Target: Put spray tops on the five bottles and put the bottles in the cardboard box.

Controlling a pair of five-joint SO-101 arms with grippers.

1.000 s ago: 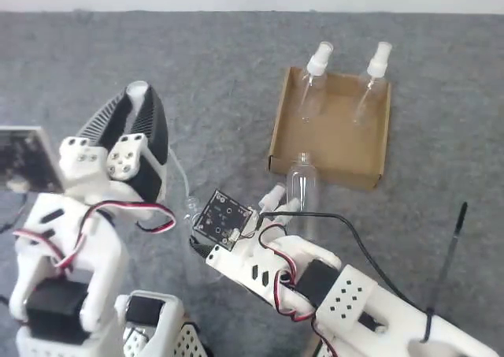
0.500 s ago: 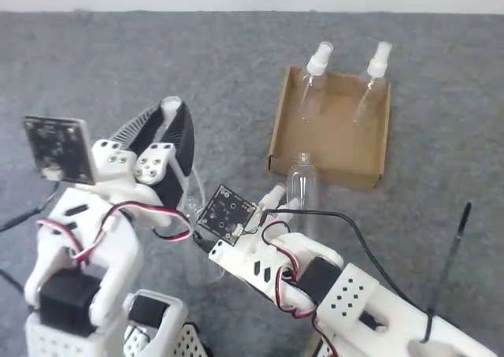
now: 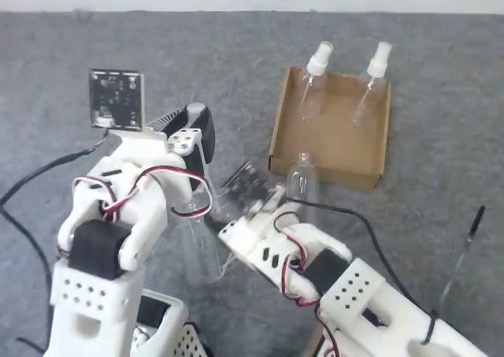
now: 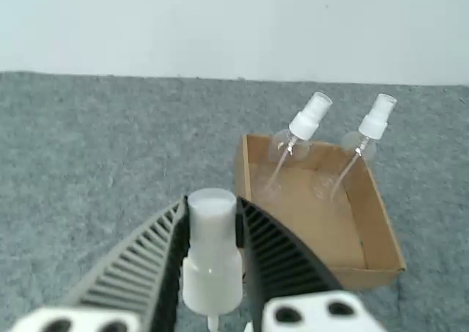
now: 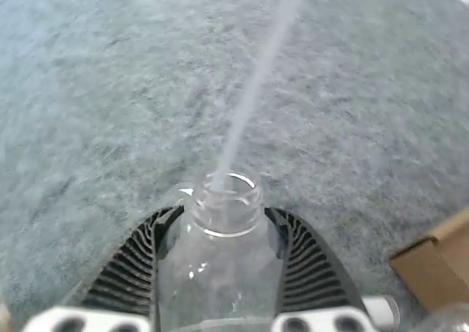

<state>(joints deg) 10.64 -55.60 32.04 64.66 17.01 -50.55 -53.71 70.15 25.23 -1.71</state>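
From the high view, the left arm's black ribbed gripper (image 3: 191, 117) stood over the grey carpeted table (image 3: 94, 57), left of the shallow brown cardboard box (image 3: 277, 128). Two clear plastic bottles with white spray tops lay tilted in that box, one at its far left corner (image 3: 313, 89) and one at its far right corner (image 3: 370, 89), their tops sticking out past the far wall. A third clear bottle with no top (image 3: 302, 182) stood upright on the table against the box's near wall. The white right arm (image 3: 315, 266) came in from the lower right towards a clear bottle (image 3: 201, 243) below the left gripper. I could not make out the right gripper's fingers there.

In the left wrist view, the left gripper (image 4: 212, 207) was clamped on a white spray top (image 4: 212, 262), a finger (image 4: 282, 251) pressed to each side. The box (image 4: 370, 222) lay beyond it, with the two capped bottles (image 4: 287, 147) (image 4: 360, 143) leaning against its far wall.

In the right wrist view, the right gripper (image 5: 223, 216) was closed around the neck of the open clear bottle (image 5: 220, 273), held upright above the carpet. A thin translucent dip tube (image 5: 253, 90) slanted down to the bottle's mouth, and I could not tell how far it went in. A corner of the box (image 5: 432, 266) sat just beside the gripper.
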